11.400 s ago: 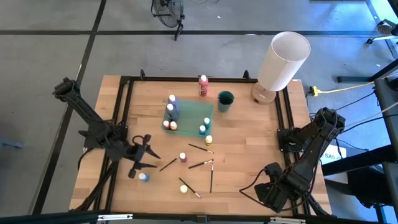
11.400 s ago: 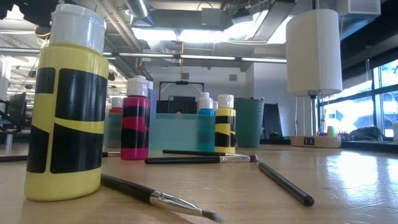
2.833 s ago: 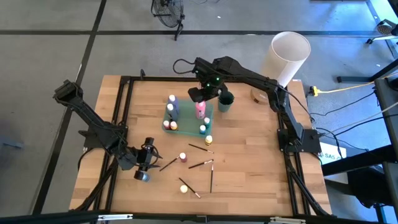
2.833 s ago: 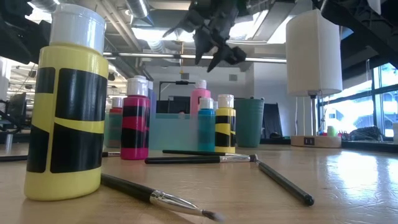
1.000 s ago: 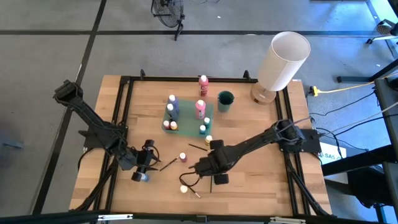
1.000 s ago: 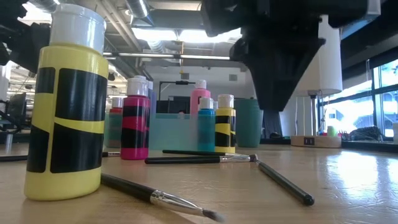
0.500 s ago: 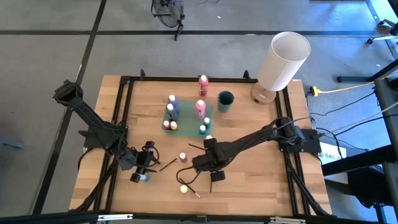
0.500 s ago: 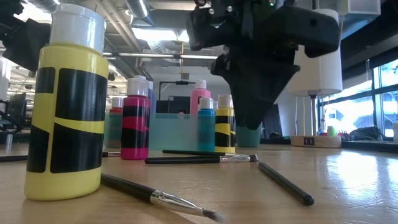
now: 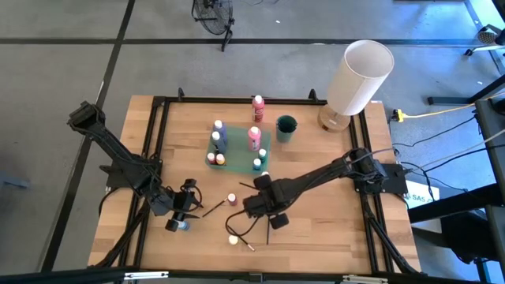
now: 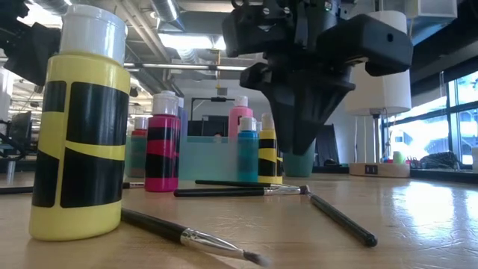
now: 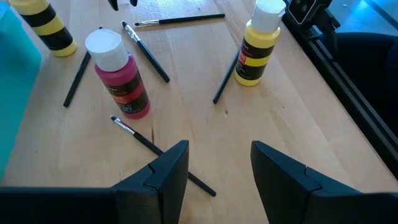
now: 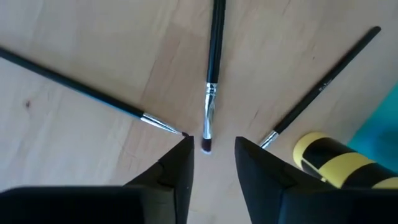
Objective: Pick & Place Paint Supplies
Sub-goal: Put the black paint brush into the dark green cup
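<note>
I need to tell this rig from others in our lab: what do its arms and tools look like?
Both arms are matte black, built of slim jointed segments with bulkier joints. The left tool and right tool each end in two flat, wedge-shaped black fingers. A black cable loops near the right arm's tool. No markings are visible.

Bottles stand upright in my teal tray [image 9: 237, 146]: purple [image 9: 218, 128], tall pink [image 9: 254, 136], orange [image 9: 220, 158], blue [image 9: 257, 164]. A red bottle [image 9: 258, 106] stands behind it. Loose on the wood: pink bottle [image 9: 232, 199], yellow bottle [image 9: 233, 240], and thin dark brushes [image 12: 211, 74] lying flat, bristle tips nearly meeting.
</note>
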